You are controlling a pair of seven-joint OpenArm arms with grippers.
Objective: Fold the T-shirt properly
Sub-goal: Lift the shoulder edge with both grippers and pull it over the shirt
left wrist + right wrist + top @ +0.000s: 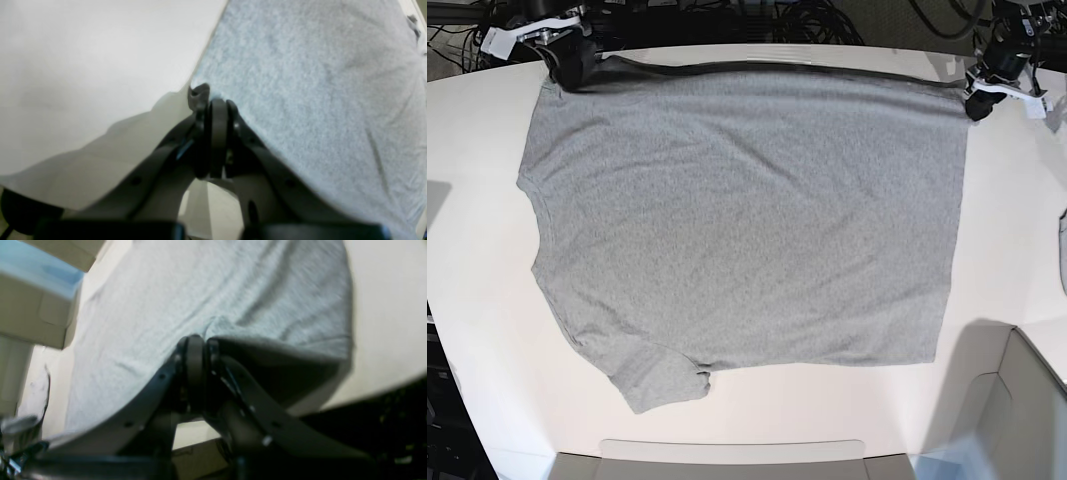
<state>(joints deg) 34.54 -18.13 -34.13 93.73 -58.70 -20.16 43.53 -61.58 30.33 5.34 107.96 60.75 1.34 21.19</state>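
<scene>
Both hands, left (975, 102) and right (567, 80), pinch the T-shirt's (757, 220) near edge; uneven lifting could skew it. Cloth bunched beside the right fingers might slip free.

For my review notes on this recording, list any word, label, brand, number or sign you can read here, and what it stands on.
There are none that can be read.
The grey T-shirt: no lettering shows on the side in view.
The open box at the base view's lower right: no print visible on the parts in view.
</scene>
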